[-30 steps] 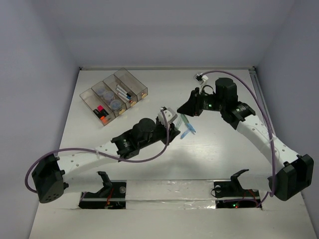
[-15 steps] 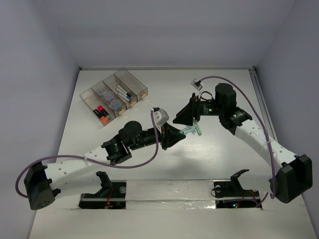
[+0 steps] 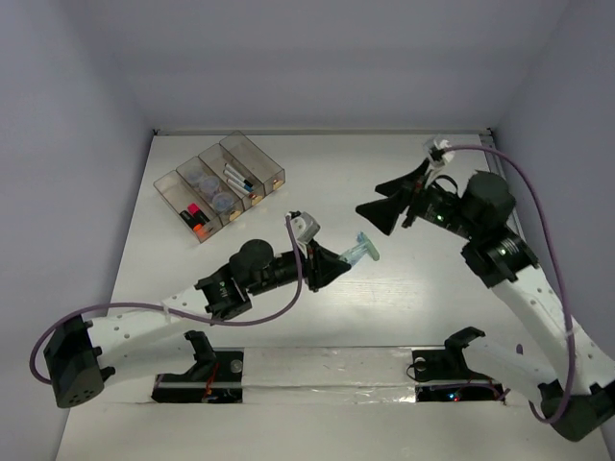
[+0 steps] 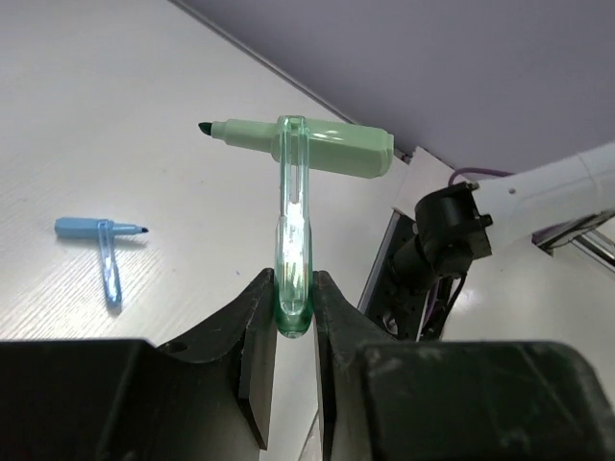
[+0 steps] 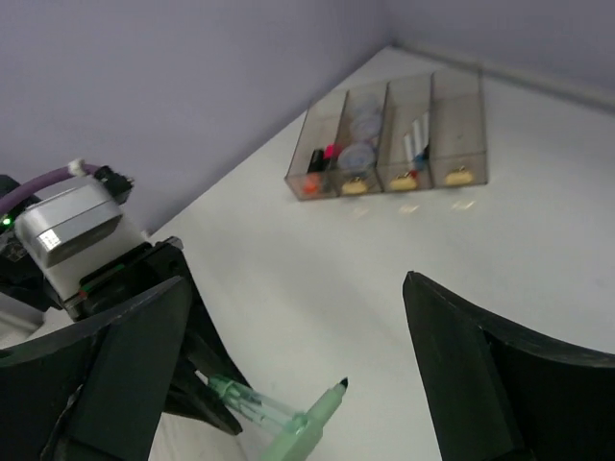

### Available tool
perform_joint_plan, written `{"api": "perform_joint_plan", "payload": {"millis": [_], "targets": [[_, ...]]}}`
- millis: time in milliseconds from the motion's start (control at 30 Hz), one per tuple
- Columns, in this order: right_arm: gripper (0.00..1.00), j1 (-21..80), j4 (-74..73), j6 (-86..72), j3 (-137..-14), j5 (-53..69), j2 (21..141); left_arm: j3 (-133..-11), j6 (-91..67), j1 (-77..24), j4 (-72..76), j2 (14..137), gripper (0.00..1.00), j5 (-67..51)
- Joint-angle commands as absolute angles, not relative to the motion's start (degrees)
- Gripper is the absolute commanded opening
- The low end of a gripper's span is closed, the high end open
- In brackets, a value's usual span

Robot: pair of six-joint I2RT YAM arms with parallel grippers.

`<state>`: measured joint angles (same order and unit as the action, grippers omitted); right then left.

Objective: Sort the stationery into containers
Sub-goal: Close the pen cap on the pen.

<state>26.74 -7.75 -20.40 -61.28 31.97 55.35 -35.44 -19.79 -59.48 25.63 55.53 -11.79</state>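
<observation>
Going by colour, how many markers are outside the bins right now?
green marker: 1, clamped in the left gripper
blue marker: 1, lying on the table
Total: 2

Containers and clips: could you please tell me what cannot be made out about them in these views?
Containers: contents too small to count, top and right wrist views.
Blue clip: not discernible in the top view, probably hidden by the left gripper.
Green clip: gripped end hidden inside that gripper, left wrist view.
</observation>
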Motion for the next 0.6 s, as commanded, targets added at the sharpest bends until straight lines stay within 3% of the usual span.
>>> {"api": "perform_joint_plan", "payload": {"millis": [0, 100, 133, 333, 567], "targets": [[0.96, 27.25, -8.0, -14.95, -58.28, 24.26, 46.18, -39.89, -23.2, -58.54, 24.35, 55.19, 0.0, -7.83], [0.81, 27.25, -8.7, -13.01, -53.88, 22.06, 41.93, -40.69, -25.21, -56.43, 23.55, 55.72, 0.0, -7.56], [0.8, 27.25, -9.48, -12.22, -53.27, 21.19, 40.18, -41.39, -25.57, -55.29, 23.47, 56.16, 0.0, -7.99], [0.88, 27.25, -10.29, -11.34, -49.22, 20.21, 37.44, -42.89, -28.91, -51.51, 25.57, 58.27, 0.0, -11.76], [0.85, 29.17, -7.12, -11.25, -48.25, 21.62, 41.83, -43.59, -29.71, -50.98, 27.16, 58.97, 0.0, -13.45]]}}
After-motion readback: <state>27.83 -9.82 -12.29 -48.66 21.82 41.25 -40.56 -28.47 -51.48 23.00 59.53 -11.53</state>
